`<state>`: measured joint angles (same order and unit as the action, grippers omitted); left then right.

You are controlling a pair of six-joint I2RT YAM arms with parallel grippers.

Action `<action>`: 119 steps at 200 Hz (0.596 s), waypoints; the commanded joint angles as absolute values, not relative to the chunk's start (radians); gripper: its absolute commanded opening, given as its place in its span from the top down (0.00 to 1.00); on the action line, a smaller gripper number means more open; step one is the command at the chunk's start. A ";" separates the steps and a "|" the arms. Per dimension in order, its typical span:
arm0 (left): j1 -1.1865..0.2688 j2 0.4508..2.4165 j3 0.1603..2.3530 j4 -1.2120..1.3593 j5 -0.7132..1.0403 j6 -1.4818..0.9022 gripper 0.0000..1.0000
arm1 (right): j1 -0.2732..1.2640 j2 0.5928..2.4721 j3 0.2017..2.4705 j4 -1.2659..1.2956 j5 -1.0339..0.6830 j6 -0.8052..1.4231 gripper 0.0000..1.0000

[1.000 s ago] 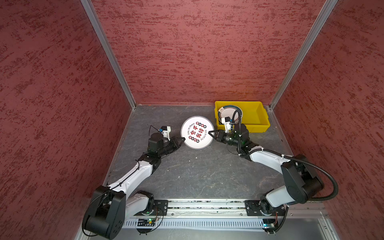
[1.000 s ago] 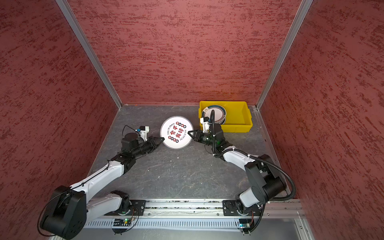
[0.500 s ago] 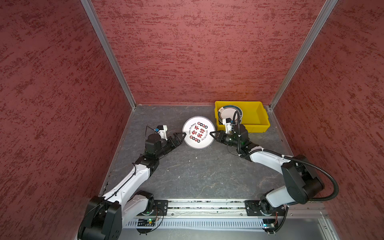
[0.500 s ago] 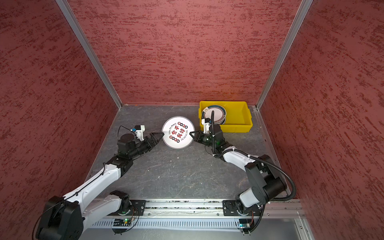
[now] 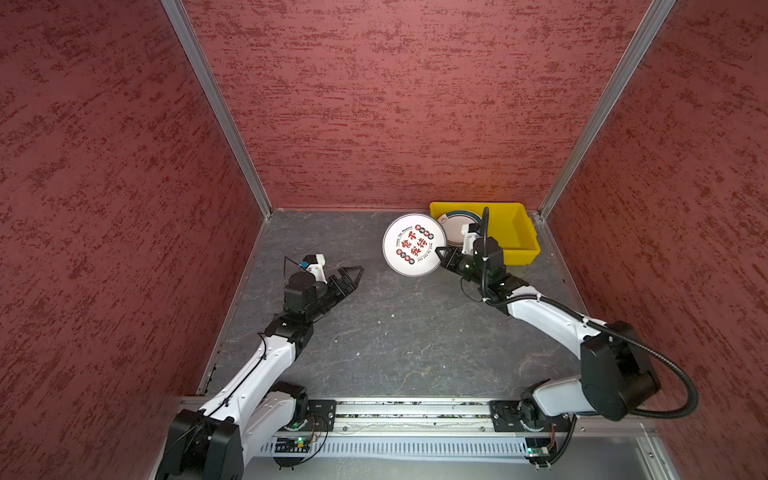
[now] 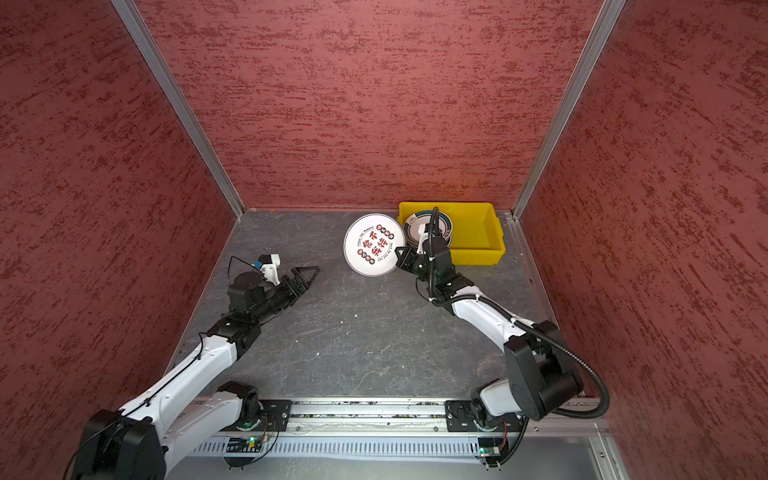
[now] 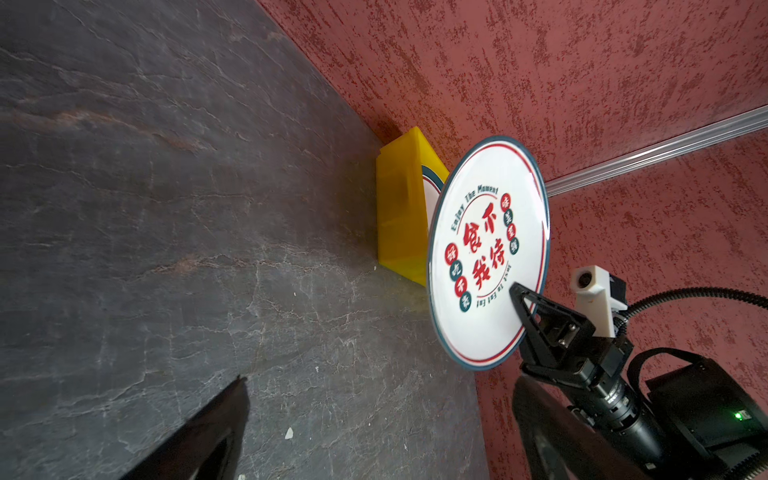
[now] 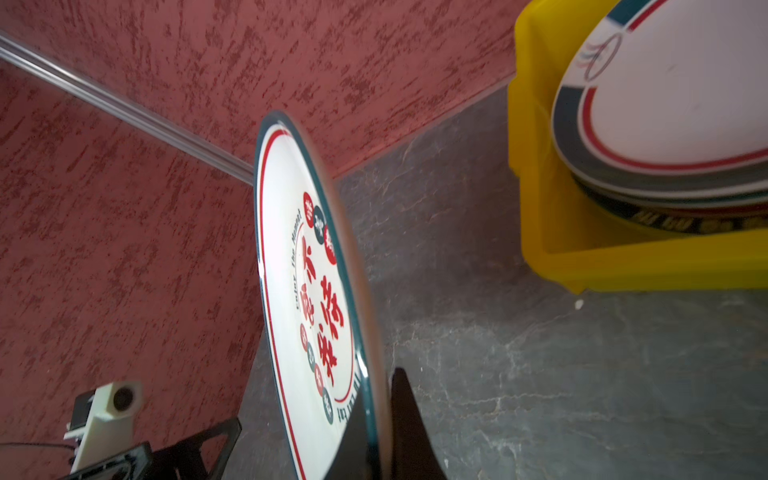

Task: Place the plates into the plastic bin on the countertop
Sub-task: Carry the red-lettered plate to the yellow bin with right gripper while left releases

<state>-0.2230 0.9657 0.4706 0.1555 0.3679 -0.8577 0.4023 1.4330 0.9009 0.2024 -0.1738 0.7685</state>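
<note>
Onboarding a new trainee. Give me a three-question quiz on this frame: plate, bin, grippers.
1. What already sits in the bright yellow rectangular plastic bin?
2. True or false: the left gripper holds the round white plate with red Chinese characters.
3. That plate is: A) flat on the dark grey stone-look countertop; B) clamped at its rim by the right gripper; C) inside the bin.
Key: 1. a stack of round green-rimmed plates; 2. false, its jaws stand open; 3. B.
</note>
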 commanded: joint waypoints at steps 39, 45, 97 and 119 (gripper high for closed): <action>-0.201 0.942 0.453 0.140 0.398 -0.843 0.01 | 0.202 1.504 1.039 0.185 -0.126 0.744 1.00; -0.200 0.935 0.451 0.134 0.396 -0.839 0.01 | 0.180 1.522 1.060 0.171 -0.127 0.747 1.00; -0.175 0.865 0.422 0.085 0.379 -0.814 0.00 | 0.084 1.638 1.159 0.147 -0.081 0.738 1.00; -0.157 0.843 0.425 0.056 0.386 -0.802 0.01 | 0.063 1.707 1.204 0.123 -0.057 0.709 1.00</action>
